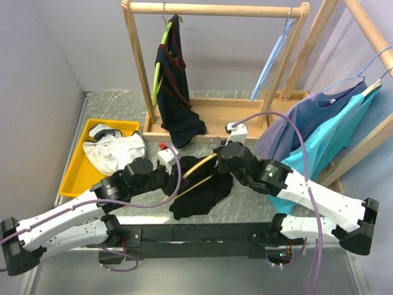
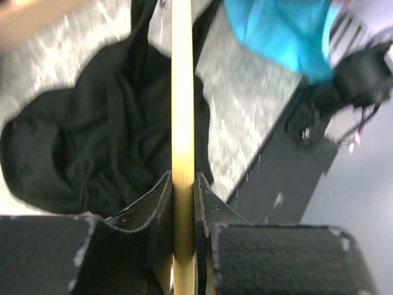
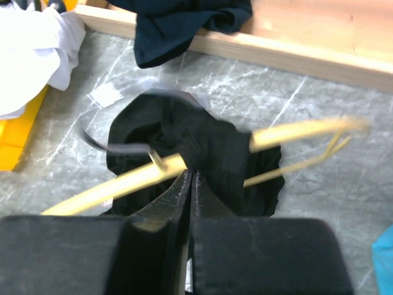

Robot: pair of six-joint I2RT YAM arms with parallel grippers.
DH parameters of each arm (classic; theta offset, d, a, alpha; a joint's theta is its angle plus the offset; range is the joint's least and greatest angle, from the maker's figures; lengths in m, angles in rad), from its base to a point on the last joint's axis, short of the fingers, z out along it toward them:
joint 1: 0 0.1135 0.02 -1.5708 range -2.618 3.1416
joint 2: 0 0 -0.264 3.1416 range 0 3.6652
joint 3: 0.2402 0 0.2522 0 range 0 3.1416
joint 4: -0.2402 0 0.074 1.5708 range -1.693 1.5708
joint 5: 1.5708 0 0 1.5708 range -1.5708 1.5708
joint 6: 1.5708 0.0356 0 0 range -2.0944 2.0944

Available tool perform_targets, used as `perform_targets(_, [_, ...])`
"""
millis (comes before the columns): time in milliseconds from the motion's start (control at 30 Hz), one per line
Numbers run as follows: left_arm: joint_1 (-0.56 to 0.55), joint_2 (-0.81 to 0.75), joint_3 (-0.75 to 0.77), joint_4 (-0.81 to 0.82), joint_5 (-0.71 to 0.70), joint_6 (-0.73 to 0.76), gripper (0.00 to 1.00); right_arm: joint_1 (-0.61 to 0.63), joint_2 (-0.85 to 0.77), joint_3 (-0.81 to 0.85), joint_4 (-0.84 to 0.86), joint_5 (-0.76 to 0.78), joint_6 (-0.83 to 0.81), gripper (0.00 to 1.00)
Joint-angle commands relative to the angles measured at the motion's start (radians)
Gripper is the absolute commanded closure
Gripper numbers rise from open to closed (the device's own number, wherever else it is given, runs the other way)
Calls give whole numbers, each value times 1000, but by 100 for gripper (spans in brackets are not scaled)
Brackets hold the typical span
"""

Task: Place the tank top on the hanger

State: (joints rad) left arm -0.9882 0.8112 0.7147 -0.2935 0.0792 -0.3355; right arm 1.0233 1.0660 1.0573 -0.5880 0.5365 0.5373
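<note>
The black tank top [image 1: 206, 192] lies crumpled on the grey table between my arms. The yellow hanger [image 1: 198, 166] is held above it, and part of the top is draped over its bar. My left gripper [image 1: 179, 174] is shut on the hanger's bar; in the left wrist view the bar [image 2: 182, 110] runs straight up from between the jaws [image 2: 182, 182], with the top [image 2: 86, 153] to the left. My right gripper [image 1: 220, 157] is shut on a fold of the top [image 3: 215, 153] at the hanger [image 3: 123, 182], beside its metal hook [image 3: 116, 147].
A yellow tray [image 1: 80, 166] with a white cloth [image 1: 113, 150] stands at the left. A wooden rack [image 1: 215, 9] at the back holds a navy garment [image 1: 175, 98] on a lime-green hanger and a light-blue hanger [image 1: 270, 64]. Blue and teal garments [image 1: 319, 132] hang at the right.
</note>
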Motion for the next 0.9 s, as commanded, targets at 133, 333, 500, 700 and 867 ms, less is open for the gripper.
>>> perform_targets(133, [-10, 71, -52, 396, -30, -33, 99, 4, -208, -184, 74, 53, 67, 59])
perform_targets(333, [-15, 86, -93, 448, -39, -46, 99, 26, -287, -206, 224, -53, -71, 51])
perform_targets(500, [-15, 83, -98, 435, -16, -57, 99, 29, -112, -93, 225, 14, -137, 48])
perform_targets(700, [-29, 52, -115, 425, 17, -65, 99, 20, -3, -45, 237, 111, -148, 46])
perform_targets(867, [-40, 42, -110, 421, 24, -68, 99, 14, 31, -60, 274, 125, -161, 51])
